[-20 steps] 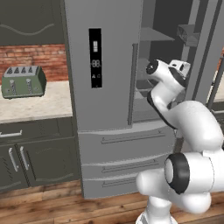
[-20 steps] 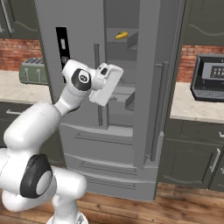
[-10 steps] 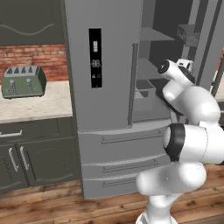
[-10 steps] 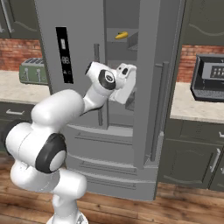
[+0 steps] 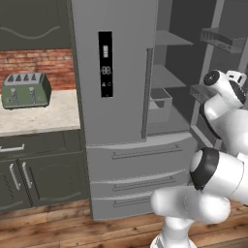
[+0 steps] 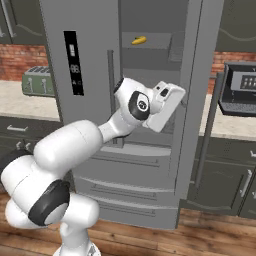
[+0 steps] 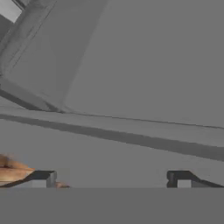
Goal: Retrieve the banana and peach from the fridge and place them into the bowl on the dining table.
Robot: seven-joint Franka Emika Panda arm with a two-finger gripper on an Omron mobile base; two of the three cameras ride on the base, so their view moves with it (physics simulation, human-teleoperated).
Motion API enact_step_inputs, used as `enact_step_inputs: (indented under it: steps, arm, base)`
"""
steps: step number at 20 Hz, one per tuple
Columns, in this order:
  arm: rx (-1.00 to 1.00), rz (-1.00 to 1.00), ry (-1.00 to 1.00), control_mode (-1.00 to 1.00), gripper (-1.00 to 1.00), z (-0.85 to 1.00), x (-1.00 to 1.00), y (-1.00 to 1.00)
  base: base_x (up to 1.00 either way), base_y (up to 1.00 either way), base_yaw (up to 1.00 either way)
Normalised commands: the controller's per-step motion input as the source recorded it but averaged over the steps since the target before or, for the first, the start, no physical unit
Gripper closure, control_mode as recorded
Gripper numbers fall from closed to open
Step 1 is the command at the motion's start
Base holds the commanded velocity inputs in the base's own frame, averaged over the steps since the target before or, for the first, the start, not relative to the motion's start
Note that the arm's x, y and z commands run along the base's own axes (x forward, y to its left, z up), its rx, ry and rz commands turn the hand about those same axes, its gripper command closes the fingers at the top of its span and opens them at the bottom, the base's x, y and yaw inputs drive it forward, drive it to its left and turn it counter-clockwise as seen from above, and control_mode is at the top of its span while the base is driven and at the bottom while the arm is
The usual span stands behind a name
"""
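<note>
The grey fridge (image 5: 114,87) has its left door shut and its right door (image 6: 195,90) swung open. A yellow banana (image 6: 139,40) lies on an upper shelf inside. My white hand (image 6: 166,105) reaches into the open half at mid height, well below the banana and to its right. In the hand view my gripper (image 7: 111,180) is open, with nothing between its wide-set tips. Part of the brown wooden floor shows just left of the left fingertip (image 7: 41,178). The bowl and the dining table are out of view.
A green toaster (image 5: 25,90) stands on the stone counter left of the fridge. On the counter at the right sits a dark microwave (image 6: 241,90). Door bins (image 5: 224,39) hang on the open door, and a grey drawer (image 5: 160,104) sits inside the fridge.
My arm has swung to the right, carrying the hand from the fridge's middle toward the open door's side. The gripper stays open.
</note>
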Motion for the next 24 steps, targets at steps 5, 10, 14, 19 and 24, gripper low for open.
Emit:
enact_step_inputs:
  steps: [5, 10, 14, 19, 24]
  arm:
    - [0.17, 0.00, -0.31, -1.00, -1.00, 0.08, -0.62, 0.11]
    - [0.32, -0.06, -0.43, -1.00, -1.00, 0.23, 0.00, 0.93]
    - [0.45, -0.12, -0.43, -1.00, -1.00, 0.17, 0.00, 1.00]
    - [0.49, -0.14, -0.41, -1.00, -1.00, 0.03, -0.01, 1.00]
    - [0.45, -0.08, -0.21, -1.00, -1.00, 0.03, -0.06, 0.91]
  base:
    - [0.00, 0.00, 0.00]
    - [0.00, 0.00, 0.00]
    - [0.00, 0.00, 0.00]
    - [0.00, 0.00, 0.00]
    - [0.00, 0.00, 0.00]
